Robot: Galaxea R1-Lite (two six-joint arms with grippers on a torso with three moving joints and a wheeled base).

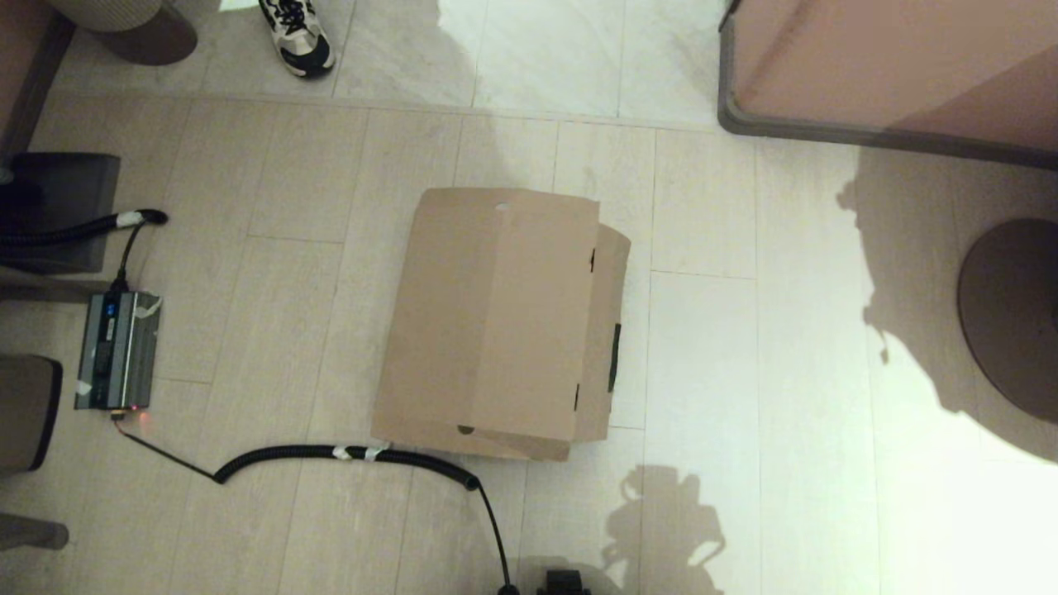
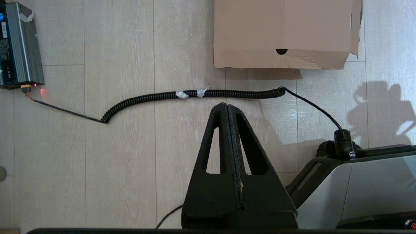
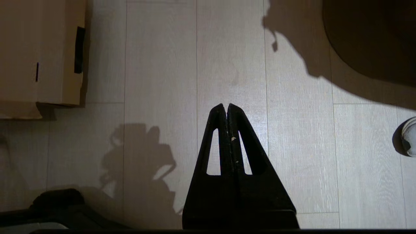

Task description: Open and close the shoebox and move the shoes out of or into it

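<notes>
The brown cardboard shoebox lies on the floor with its flap lid down; the dark tape strip shows on its right edge. The white mesh shoes are out of view. Neither gripper shows in the head view. In the left wrist view my left gripper hangs shut and empty over the floor, short of the box's near end. My right gripper is shut and empty too, above bare floor to the right of the box.
A black coiled cable runs along the box's near end to a grey power unit at the left. A round dark base and pink furniture stand at the right. A white-and-black sneaker is at the far back.
</notes>
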